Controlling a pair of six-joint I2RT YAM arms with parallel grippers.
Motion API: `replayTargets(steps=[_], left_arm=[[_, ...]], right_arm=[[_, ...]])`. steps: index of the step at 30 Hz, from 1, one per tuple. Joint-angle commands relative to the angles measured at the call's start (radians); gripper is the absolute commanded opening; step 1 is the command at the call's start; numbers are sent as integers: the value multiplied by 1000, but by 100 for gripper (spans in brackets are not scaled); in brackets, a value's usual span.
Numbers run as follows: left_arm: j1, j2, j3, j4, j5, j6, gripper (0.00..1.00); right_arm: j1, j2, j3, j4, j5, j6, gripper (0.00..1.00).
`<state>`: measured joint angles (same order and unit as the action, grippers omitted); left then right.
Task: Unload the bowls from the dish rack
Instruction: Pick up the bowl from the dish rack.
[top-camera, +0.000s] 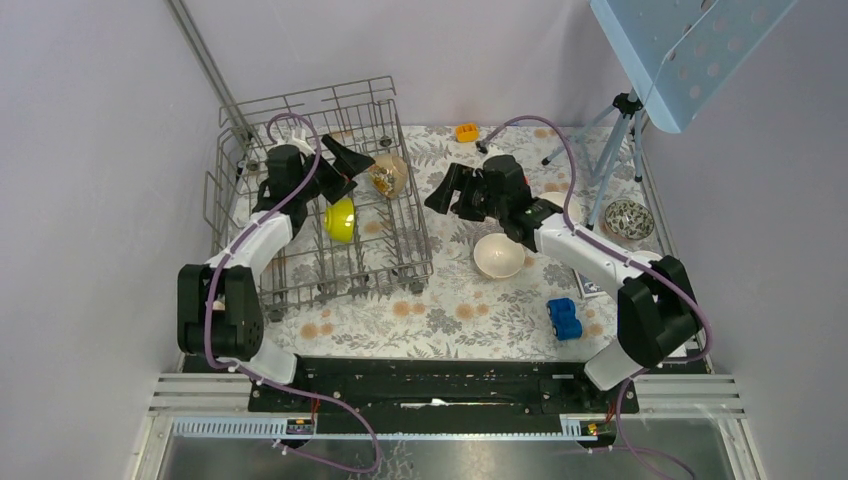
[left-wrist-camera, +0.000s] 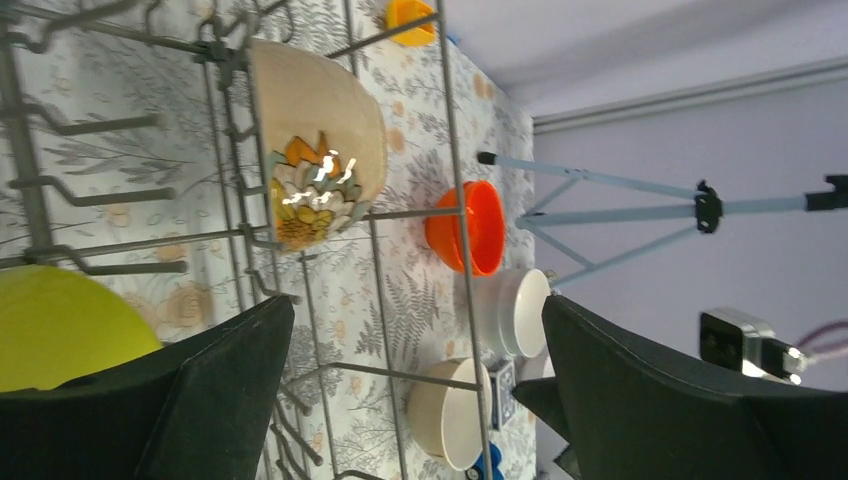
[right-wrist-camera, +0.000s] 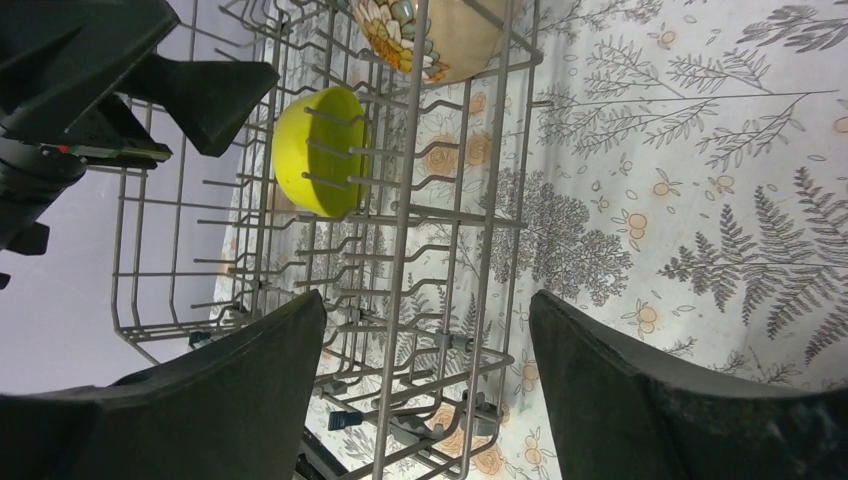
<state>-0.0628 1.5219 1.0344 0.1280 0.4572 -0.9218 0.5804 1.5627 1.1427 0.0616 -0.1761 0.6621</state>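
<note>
Two bowls sit in the dish rack (top-camera: 345, 272): a yellow-green bowl (top-camera: 340, 220) standing on edge between the tines near the middle, and a beige flower-patterned bowl (top-camera: 388, 175) tipped against the rack's right-hand wall, further back. The left claw (top-camera: 348, 170) hangs over the rack between them with its jaws wide apart and nothing in them. The right claw (top-camera: 447, 193) is out over the table (top-camera: 440, 315) just beside the rack, jaws likewise apart and empty, with a pale bowl (top-camera: 498, 255) sitting upright below its wrist. To my eye both racked bowls are stiff, small and light. They are also smooth and glossy, and the patterned one throws back a glare, so I'd expect them to slip if pinched on the curved belly and to chip if knocked against the wires. The rim looks the place to take hold: one finger inside and one outside, on the uppermost edge clear of the tines, then a straight lift so nothing snags.
</note>
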Motion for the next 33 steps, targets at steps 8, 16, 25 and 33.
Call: replayTargets(steps=[8, 16, 25, 33], left_arm=[[8, 107, 23, 229, 83, -53, 94], [8, 190, 146, 81, 51, 48, 89], [11, 277, 262, 6, 62, 84, 86], [11, 330, 301, -8, 87, 94, 84]], right_arm=[[38, 77, 78, 46, -54, -17, 69], [38, 105, 113, 17, -42, -42, 65], [38, 132, 128, 34, -83, -26, 64], [38, 133, 113, 70, -119, 0, 64]])
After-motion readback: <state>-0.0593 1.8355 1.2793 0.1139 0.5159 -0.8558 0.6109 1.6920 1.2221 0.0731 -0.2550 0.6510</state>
